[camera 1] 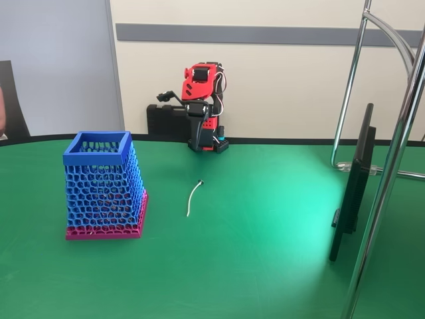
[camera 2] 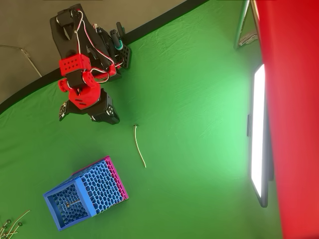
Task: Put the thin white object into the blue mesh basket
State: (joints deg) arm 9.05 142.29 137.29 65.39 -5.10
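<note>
The green surface (camera 1: 265,266) fills the near part of the fixed view. On the near right a thin dark screen (camera 1: 352,186) stands on its edge beside shiny metal poles (camera 1: 388,179). On the left stands the blue basket (camera 1: 103,183) with its pink base down and its open top up. A little way to the right of it, and a bit farther back, the white strand (camera 1: 193,197) lies flat on the surface, not touching anything. It is a little bent, with a tiny dark tip at its far end. At the far edge sits the red and black arm (camera 1: 202,106), folded up. Its gripper (camera 1: 171,98) points mostly down, a little above the surface and well away from the strand. It is closed.
</note>
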